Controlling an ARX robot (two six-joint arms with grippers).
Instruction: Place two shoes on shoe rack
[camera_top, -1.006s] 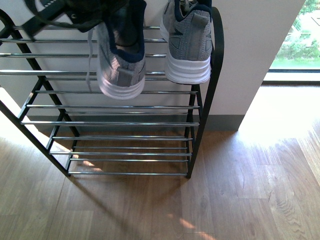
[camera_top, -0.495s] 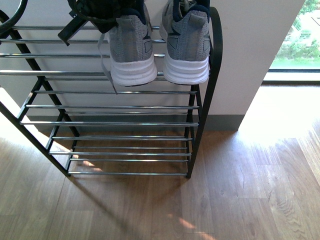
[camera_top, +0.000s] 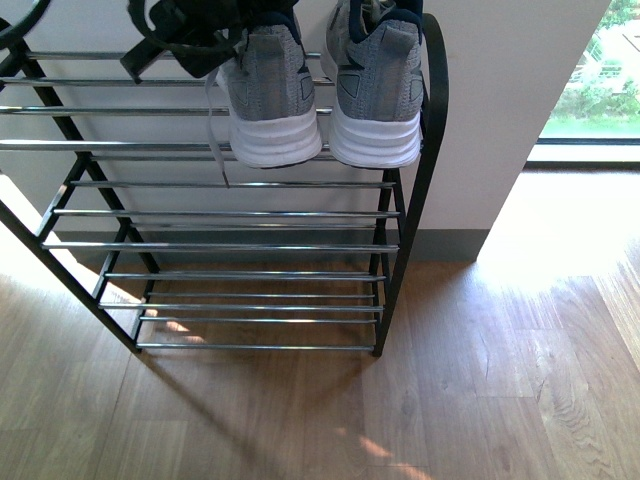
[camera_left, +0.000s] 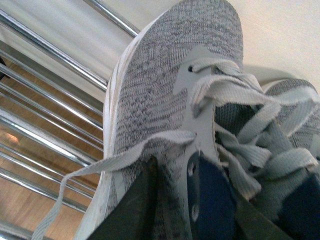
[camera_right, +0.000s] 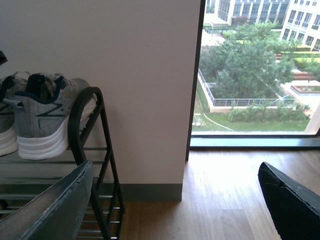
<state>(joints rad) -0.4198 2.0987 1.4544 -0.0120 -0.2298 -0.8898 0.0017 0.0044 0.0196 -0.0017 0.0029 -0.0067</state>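
Observation:
Two grey knit sneakers stand heel-out, side by side, at the right end of the shoe rack's (camera_top: 230, 214) upper tier. The right sneaker (camera_top: 375, 95) rests free against the black side frame. My left gripper (camera_top: 215, 25) reaches down from the picture's top edge and is opening on the left sneaker (camera_top: 268, 100), whose white heel sits on the chrome bars. In the left wrist view the gripper (camera_left: 172, 202) is at the sneaker's (camera_left: 160, 100) tongue and collar. A loose lace hangs down. My right gripper (camera_right: 172, 210) hangs open over the floor, right of the rack (camera_right: 87, 130); the right sneaker (camera_right: 42, 117) shows there.
Lower rack tiers (camera_top: 230, 300) hold nothing. A pale wall (camera_top: 500, 100) with a grey skirting stands behind the rack. A floor-length window (camera_right: 255, 70) lies to the right. Wooden floor (camera_top: 450, 380) spreads in front and to the right.
The left sneaker has swung from hanging heel-down below the tier to sitting level beside the right sneaker, moving up and slightly right. The right sneaker has stayed put.

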